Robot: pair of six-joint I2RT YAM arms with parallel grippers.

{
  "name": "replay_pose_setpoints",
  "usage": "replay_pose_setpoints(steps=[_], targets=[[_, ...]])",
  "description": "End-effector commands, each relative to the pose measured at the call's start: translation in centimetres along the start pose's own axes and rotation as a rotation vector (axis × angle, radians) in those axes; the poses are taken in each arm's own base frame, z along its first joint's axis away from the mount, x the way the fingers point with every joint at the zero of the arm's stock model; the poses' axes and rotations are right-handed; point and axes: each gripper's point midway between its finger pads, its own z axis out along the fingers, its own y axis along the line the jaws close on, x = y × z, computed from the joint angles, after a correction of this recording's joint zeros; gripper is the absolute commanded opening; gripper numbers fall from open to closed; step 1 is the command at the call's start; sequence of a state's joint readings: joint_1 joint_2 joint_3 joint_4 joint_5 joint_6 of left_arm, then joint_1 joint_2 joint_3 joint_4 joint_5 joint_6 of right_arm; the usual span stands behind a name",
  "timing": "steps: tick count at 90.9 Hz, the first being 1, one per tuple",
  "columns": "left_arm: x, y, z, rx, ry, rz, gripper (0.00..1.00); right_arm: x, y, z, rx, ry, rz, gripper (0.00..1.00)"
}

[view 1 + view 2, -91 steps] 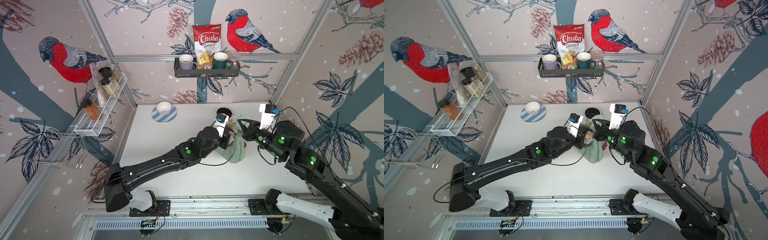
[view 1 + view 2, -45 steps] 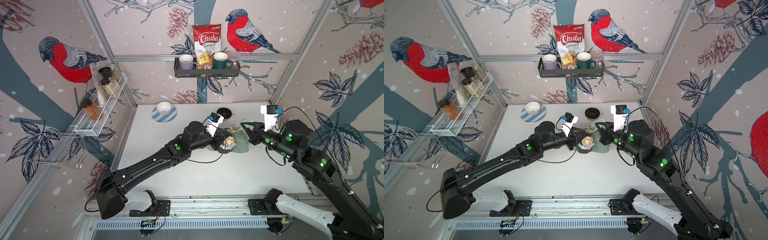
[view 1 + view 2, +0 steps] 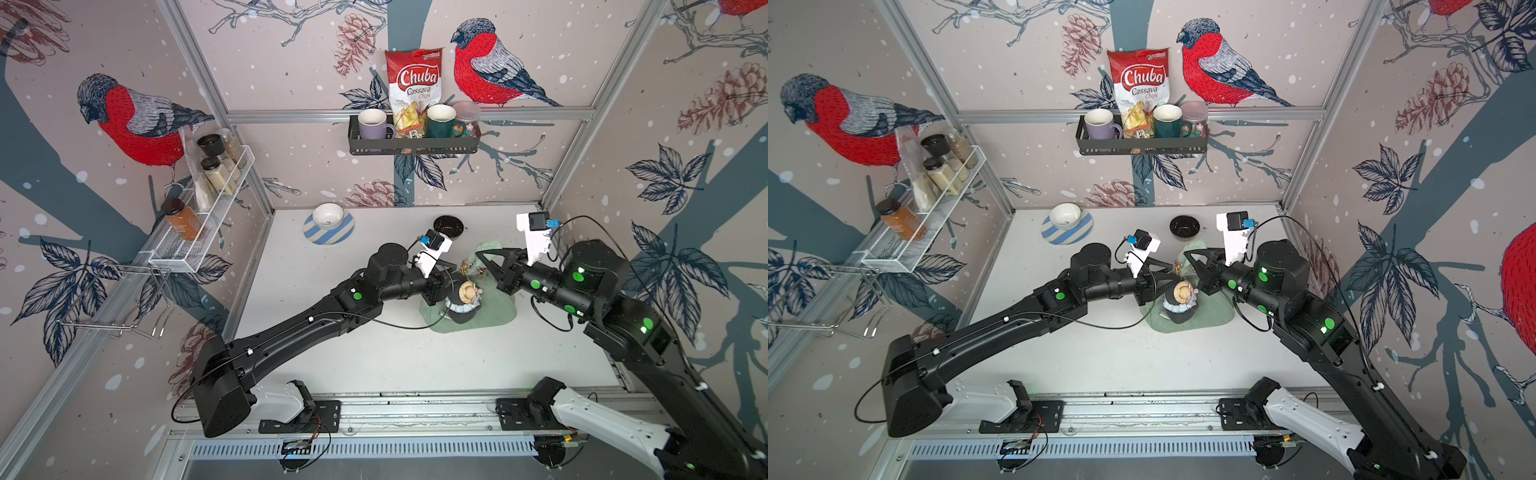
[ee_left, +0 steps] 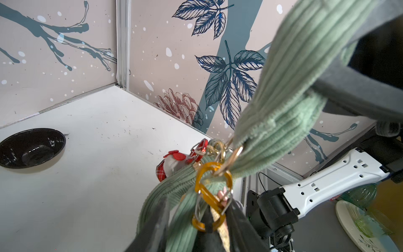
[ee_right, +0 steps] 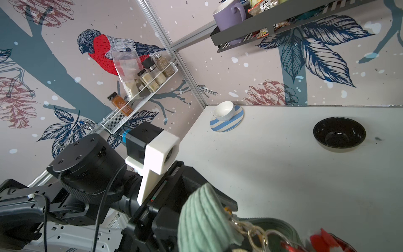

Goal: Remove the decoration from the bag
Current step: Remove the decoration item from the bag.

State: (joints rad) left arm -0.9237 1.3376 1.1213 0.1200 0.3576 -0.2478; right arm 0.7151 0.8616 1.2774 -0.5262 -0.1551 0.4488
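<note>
Our right end effector (image 3: 481,257) is clamped tight on the bag's green strap (image 4: 294,98), holding that end up. Our left end effector (image 4: 198,209) stands partly open, fingers either side of the orange clip (image 4: 212,196), gripping nothing. The bag (image 3: 1212,316) hangs above the table (image 3: 1100,353), with the black bowl (image 3: 1185,227) at its 12 o'clock.

I saw a ribbed sage-green bag (image 3: 492,309), an amber clip (image 4: 207,196), a blue-and-white striped saucer (image 3: 345,231) and a black bowl (image 3: 448,226).
</note>
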Motion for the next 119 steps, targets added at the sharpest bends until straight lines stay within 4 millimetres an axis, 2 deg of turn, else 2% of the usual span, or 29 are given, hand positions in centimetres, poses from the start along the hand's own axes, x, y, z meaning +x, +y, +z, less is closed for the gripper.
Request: replay_pose_setpoints(steps=[1,15,25,34,43,53,59,67,78,91,108,119], targets=[[-1.0,0.1,0.1,-0.015,-0.045,0.009,0.50,-1.5,1.2,-0.1,-0.056,-0.055,0.030,0.00],[-1.2,-0.5,0.2,0.016,-0.053,0.014,0.60,-1.5,1.5,-0.3,-0.071,-0.054,0.027,0.00],[-1.4,-1.1,0.2,0.050,-0.043,0.031,0.49,-1.4,1.6,-0.4,-0.074,-0.051,0.021,0.00],[-1.5,-1.3,-0.2,0.055,-0.042,0.042,0.46,-1.2,1.4,-0.3,-0.068,-0.046,0.017,0.00],[-1.1,-1.0,-0.5,0.029,-0.027,0.056,0.47,-1.2,1.1,-0.3,-0.051,-0.046,0.019,0.00],[-0.9,-0.3,-1.0,-0.020,-0.018,0.067,0.55,-1.2,1.0,-0.3,-0.045,-0.048,0.025,0.00],[-0.8,-0.1,-1.2,-0.036,-0.020,0.067,0.56,-1.3,0.9,-0.2,-0.039,-0.048,0.028,0.00],[-0.8,0.0,-1.4,-0.046,-0.027,0.062,0.49,-1.4,0.8,-0.2,-0.033,-0.051,0.032,0.00],[-0.8,-0.6,-0.9,-0.014,-0.028,0.055,0.47,-1.5,0.7,-0.3,-0.029,-0.057,0.038,0.00],[-0.9,-1.1,-0.7,-0.012,-0.031,0.070,0.47,-1.6,0.6,-0.2,-0.023,-0.057,0.042,0.00],[-1.1,-1.0,-0.2,-0.013,-0.030,0.073,0.53,-1.5,0.8,-0.1,-0.034,-0.053,0.043,0.00],[-1.5,-1.2,-0.3,0.001,-0.050,0.074,0.49,-1.4,1.0,-0.2,-0.042,-0.048,0.040,0.00]])
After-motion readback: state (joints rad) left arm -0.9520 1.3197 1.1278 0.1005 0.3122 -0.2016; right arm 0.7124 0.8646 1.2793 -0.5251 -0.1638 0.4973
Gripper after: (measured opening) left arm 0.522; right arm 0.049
